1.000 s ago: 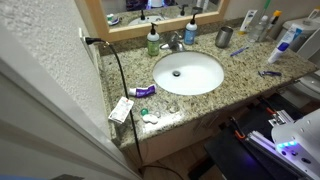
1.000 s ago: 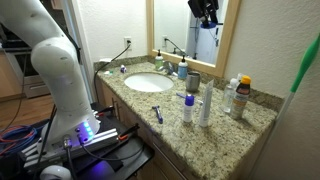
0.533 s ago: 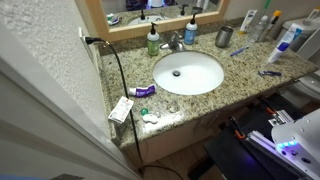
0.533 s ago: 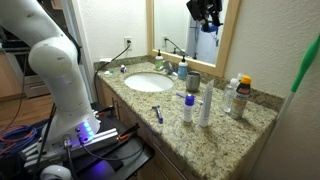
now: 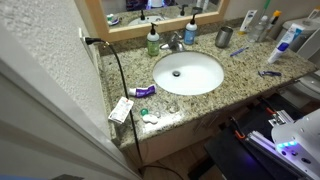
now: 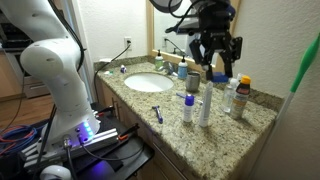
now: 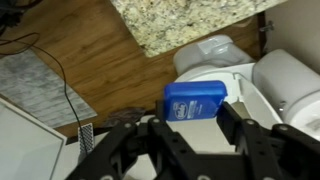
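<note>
My gripper (image 7: 193, 117) is shut on a small blue container (image 7: 195, 100) with a printed label, pinched between the two black fingers (image 7: 237, 122). In an exterior view the gripper (image 6: 216, 66) hangs past the end of the granite counter (image 6: 240, 125), close to several bottles (image 6: 236, 95). Below the held container the wrist view shows a white toilet (image 7: 285, 75), the wooden floor (image 7: 100, 50) and a corner of the counter (image 7: 190, 25). The arm shows at the lower right of the exterior view that looks down on the sink (image 5: 187, 72).
Around the sink stand a green bottle (image 5: 153, 40), a blue bottle (image 5: 190, 32), a faucet (image 5: 175, 42) and a metal cup (image 5: 224, 38). A white tube (image 6: 205, 105) and a blue-capped bottle (image 6: 187, 108) stand near the front edge. A mirror (image 6: 180, 30) rises behind; a green handle (image 6: 305, 60) leans at the right.
The gripper has dropped from high up by the mirror to a lower place over the toilet, with more of the arm now showing. The jaws have stayed shut.
</note>
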Action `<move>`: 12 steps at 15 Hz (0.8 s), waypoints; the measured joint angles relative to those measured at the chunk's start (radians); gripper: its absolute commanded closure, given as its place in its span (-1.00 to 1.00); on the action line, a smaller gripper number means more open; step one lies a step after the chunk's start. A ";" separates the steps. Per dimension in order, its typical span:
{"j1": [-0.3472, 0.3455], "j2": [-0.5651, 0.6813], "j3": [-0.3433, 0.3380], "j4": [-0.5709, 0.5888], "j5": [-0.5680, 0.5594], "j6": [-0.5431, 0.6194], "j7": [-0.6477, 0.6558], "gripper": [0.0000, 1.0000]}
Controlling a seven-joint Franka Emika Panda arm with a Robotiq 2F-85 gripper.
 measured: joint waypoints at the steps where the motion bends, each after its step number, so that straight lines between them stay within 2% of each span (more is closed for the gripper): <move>1: -0.002 0.013 -0.012 -0.010 0.000 0.002 0.001 -0.09; 3: 0.003 0.013 -0.009 -0.002 0.000 0.002 0.001 -0.09; 4: 0.006 0.007 -0.006 0.000 0.000 0.002 0.001 0.41; 8: 0.008 0.020 -0.007 0.002 0.000 0.000 0.008 0.41; 12: 0.006 0.157 -0.047 0.000 0.027 0.026 0.096 0.41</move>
